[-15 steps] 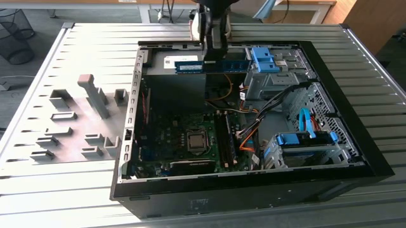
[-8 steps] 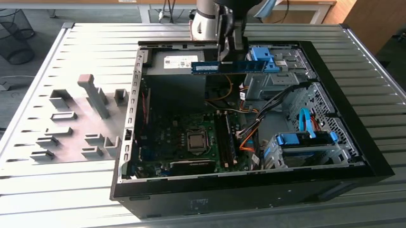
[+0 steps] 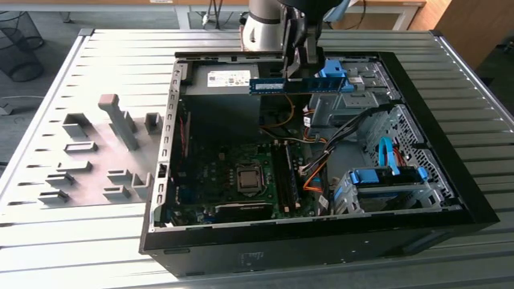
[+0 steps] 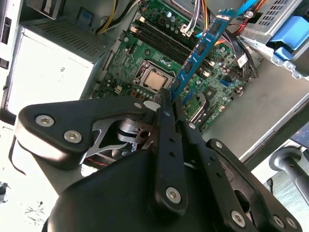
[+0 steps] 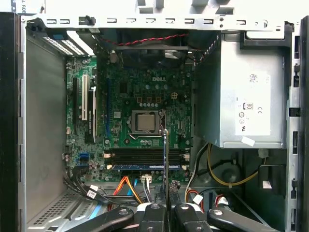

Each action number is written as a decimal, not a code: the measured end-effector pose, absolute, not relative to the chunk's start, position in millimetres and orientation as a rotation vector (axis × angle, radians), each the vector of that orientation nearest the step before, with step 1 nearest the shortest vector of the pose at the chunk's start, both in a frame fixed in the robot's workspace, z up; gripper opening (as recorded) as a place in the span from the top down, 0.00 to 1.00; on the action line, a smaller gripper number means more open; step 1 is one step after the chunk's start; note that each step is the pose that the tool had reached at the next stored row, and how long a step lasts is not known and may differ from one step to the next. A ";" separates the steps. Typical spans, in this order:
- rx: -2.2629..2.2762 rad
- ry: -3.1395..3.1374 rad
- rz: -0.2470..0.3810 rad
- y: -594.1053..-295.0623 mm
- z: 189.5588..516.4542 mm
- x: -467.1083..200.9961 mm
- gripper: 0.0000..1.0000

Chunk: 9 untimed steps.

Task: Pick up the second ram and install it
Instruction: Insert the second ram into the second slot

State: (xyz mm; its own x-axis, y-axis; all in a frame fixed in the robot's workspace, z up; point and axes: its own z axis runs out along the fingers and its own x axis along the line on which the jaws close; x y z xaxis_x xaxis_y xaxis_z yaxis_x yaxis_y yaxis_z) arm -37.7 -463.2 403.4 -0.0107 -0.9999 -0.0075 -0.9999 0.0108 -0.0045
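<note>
The gripper (image 4: 170,104) pinches the middle of the second ram (image 3: 295,85), which hangs high in the upper middle of the exterior view over the open computer case (image 3: 449,198); held near its centre, it is less likely to tilt and miss the memory slots (image 5: 145,155).

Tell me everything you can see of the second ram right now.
The second ram is a thin, long blue circuit-board stick with dark chips and a small white label. The gripper is shut on it, jaws clamped near its middle in the second wrist view, so it juts out over the motherboard. In the exterior view it hangs level in the air above the open computer case, not yet in any slot.
</note>
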 end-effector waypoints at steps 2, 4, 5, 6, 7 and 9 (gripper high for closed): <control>-2.203 2.227 0.003 -463.2 403.4 -37.6 0.86; -2.203 2.227 0.003 -463.2 403.4 -37.6 0.86; -2.203 2.227 0.003 -463.2 403.4 -37.5 0.86; -2.203 2.227 0.003 -463.2 403.4 -37.5 0.86; -2.203 2.227 0.003 -463.2 403.4 -37.5 0.86; -2.201 2.230 0.003 -463.2 403.4 -37.5 0.86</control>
State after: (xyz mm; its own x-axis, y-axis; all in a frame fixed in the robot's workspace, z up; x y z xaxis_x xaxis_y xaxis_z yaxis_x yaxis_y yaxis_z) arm -37.5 -463.2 403.4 -0.0134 -0.9999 -0.0076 -0.9999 0.0134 -0.0045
